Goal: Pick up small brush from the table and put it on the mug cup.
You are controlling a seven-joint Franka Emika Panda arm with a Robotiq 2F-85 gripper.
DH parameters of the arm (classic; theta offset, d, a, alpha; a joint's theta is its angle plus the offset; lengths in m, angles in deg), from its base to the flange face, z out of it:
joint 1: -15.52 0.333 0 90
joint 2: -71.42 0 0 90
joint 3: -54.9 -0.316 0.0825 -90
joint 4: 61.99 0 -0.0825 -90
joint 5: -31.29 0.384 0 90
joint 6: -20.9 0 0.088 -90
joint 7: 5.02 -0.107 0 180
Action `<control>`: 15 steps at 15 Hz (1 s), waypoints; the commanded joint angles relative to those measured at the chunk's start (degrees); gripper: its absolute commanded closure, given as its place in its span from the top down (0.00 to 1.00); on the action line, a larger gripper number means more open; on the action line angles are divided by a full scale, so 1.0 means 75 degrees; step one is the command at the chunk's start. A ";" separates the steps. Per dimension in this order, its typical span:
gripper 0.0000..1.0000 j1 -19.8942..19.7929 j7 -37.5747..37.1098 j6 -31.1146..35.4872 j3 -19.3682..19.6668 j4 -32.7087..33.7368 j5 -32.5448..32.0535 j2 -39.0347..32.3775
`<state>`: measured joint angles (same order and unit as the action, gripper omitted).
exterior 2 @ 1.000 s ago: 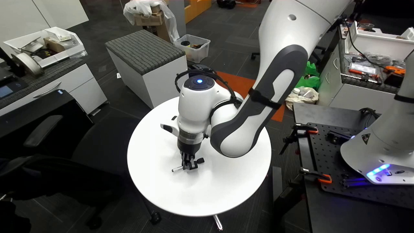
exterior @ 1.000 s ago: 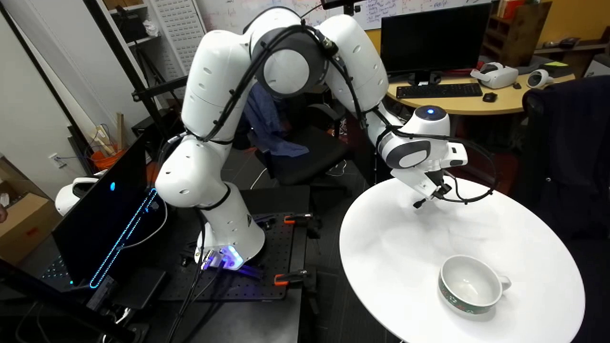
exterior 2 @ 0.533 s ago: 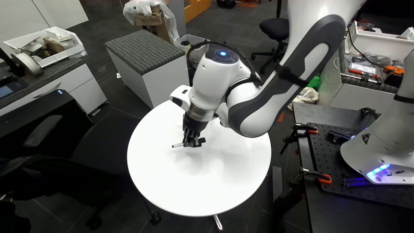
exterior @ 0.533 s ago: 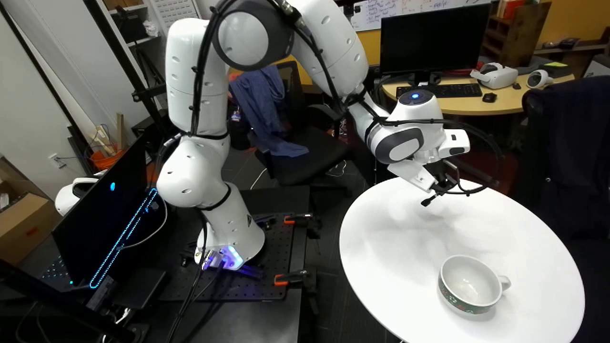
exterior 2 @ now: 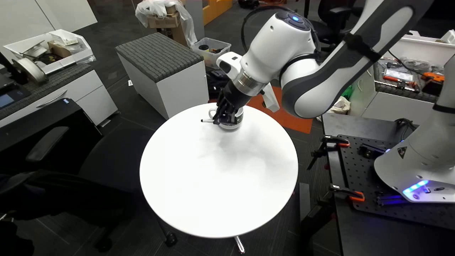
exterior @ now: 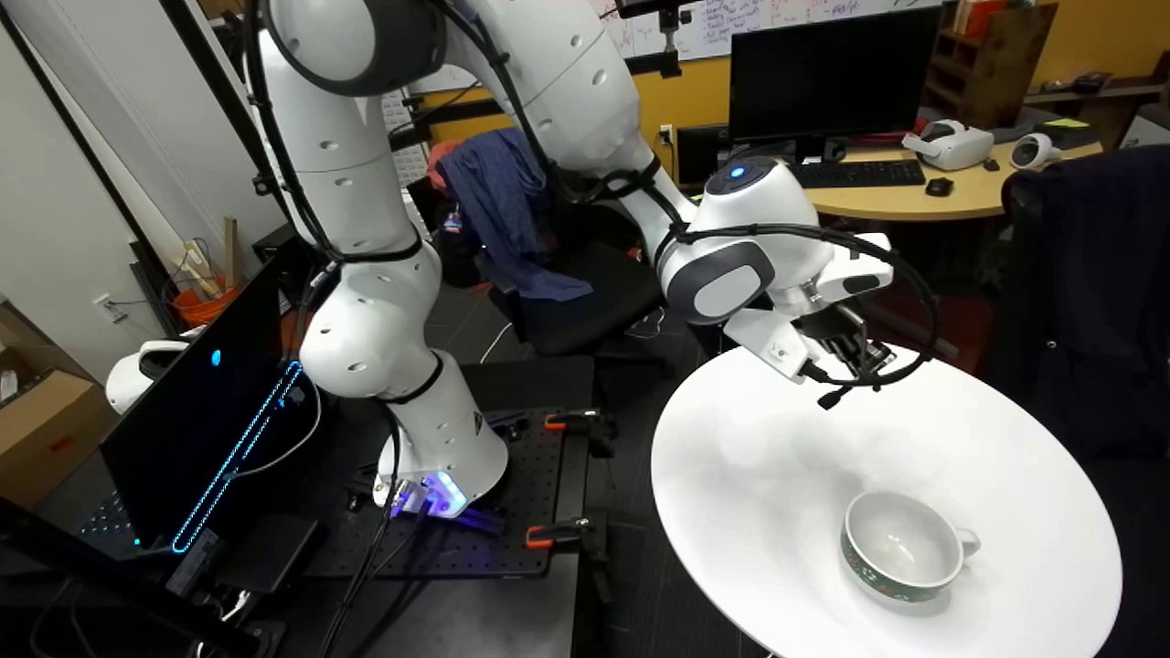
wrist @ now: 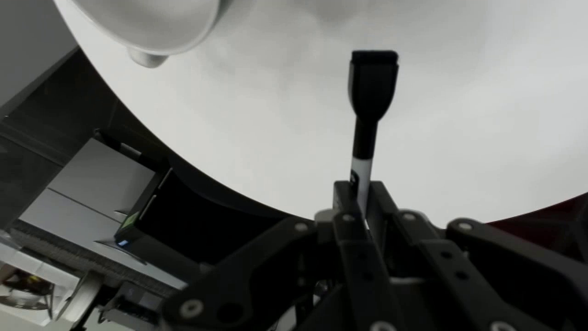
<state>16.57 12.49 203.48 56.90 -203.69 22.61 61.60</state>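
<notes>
My gripper (wrist: 359, 191) is shut on the small brush (wrist: 373, 87), which has a wide flat black head, a black neck and a white handle. The brush lies crosswise between the fingertips, and its head sticks out. In an exterior view the black head (exterior: 832, 399) hangs above the white round table (exterior: 759, 512); in an exterior view the handle end (exterior 2: 207, 121) sticks out past my gripper (exterior 2: 225, 118). The pale mug cup (exterior: 900, 544), with a green patterned band, stands upright on the table, apart from the brush. It shows partly in the wrist view (wrist: 156, 23) and behind my gripper (exterior 2: 239, 115).
A dark chair (exterior: 1079, 302) stands close by the table's edge. A wooden desk (exterior: 868, 196) with a monitor and keyboard is behind. A white cabinet (exterior 2: 181, 85) stands beyond the table. The robot's black base bench (exterior 2: 376, 227) has orange clamps (exterior 2: 357, 195).
My gripper has risen off the table with the brush held in it and moved toward the mug's side of the table. The wrist has tilted. The mug has not moved.
</notes>
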 commanded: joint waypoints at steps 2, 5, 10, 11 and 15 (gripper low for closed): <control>0.03 0.0048 -0.0024 0.0731 0.0771 -0.0750 -0.0110 0.0768; 0.03 0.0017 0.0092 0.0983 0.1142 -0.0735 -0.0056 0.0767; 0.03 0.0166 0.0217 0.1457 0.1651 -0.0472 0.0053 0.0419; 0.03 0.0308 0.0330 0.1607 0.1881 -0.0383 0.0187 0.0301; 0.03 0.0729 0.0660 0.2255 0.2387 -0.0153 0.0746 -0.0223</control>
<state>18.65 14.43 215.73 71.71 -206.76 24.39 63.69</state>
